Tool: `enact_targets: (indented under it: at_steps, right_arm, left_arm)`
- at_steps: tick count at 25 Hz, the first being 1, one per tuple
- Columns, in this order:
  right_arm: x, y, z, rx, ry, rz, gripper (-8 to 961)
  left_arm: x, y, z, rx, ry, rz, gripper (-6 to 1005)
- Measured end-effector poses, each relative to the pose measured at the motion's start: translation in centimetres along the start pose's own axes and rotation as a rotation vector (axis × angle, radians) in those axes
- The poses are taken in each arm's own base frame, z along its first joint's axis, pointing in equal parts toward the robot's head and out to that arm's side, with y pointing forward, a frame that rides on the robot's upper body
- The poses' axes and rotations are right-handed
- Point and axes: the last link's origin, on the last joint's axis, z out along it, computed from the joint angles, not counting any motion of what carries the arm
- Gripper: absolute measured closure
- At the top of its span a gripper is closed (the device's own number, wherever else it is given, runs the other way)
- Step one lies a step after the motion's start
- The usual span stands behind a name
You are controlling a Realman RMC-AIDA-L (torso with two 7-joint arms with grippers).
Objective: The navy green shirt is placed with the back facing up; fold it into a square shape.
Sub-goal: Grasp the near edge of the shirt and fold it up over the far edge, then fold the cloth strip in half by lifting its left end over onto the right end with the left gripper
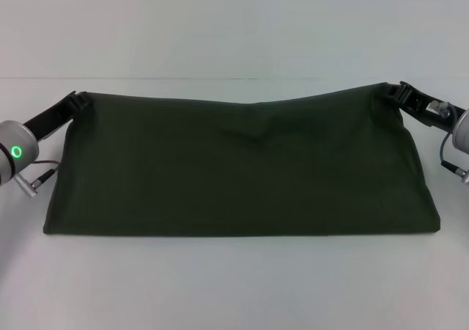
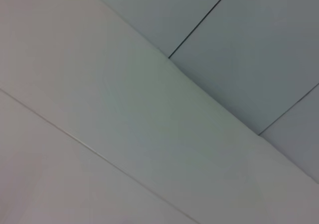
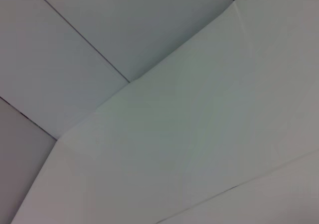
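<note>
The navy green shirt [image 1: 242, 169] spreads as a wide dark olive band across the white table in the head view, plain side showing. Its upper edge is raised and sags slightly in the middle, stretched between the two grippers. Its lower edge lies on the table near me. At the upper left corner of the cloth my left gripper [image 1: 79, 100] is shut on the fabric. My right gripper [image 1: 393, 92] is shut on the upper right corner. Neither wrist view shows the shirt or any fingers.
The white table [image 1: 234, 286] runs in front of and beside the shirt, with a pale wall [image 1: 234, 22] behind. The left wrist view shows only pale panels [image 2: 149, 124] with dark seams. So does the right wrist view [image 3: 189, 134].
</note>
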Motion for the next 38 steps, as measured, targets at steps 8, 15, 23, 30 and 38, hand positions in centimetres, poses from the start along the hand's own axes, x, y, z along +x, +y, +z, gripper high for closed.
enact_targets:
  at_steps: [8,15,23,30,38]
  right_arm:
    - [0.0,0.2,0.6,0.024,-0.026,-0.03,912]
    - [0.0,0.0,0.5,0.02,-0.059,-0.04,671]
    - [0.4,0.5,-0.3,-0.069,-0.043,-0.079,337]
    - [1.9,4.5,-1.3,-0.349,0.117,-0.423,181]
    - [5.1,7.8,-0.7,-0.52,0.28,-0.827,170]
  left_arm:
    - [-0.7,0.0,0.7,0.059,0.058,-0.008,883]
    - [-1.2,0.5,1.1,0.054,0.082,0.046,816]
    - [-1.5,-0.1,0.0,0.008,0.127,0.026,589]
    - [-1.1,-1.1,-3.3,-0.192,0.001,-0.085,311]
    - [1.1,-2.4,-7.6,-0.264,-0.29,-0.167,225]
